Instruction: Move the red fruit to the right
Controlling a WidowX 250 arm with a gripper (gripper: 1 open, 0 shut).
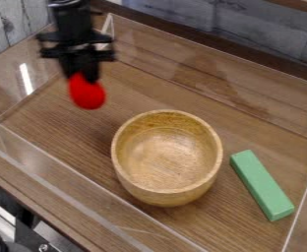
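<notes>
The wooden bench (64, 148) carries a round wooden bowl (168, 157), with a flat green block (262, 184) just to its right. Above and left of the bowl, the black hand (80, 79) grasps the red fruit (88, 94), held clear of the bench.

You see a bright red fruit (88, 94), black gripper (80, 77), pale tan wooden bowl (167, 156), flat green block (262, 184), brown wood-grain table (209, 89).
</notes>
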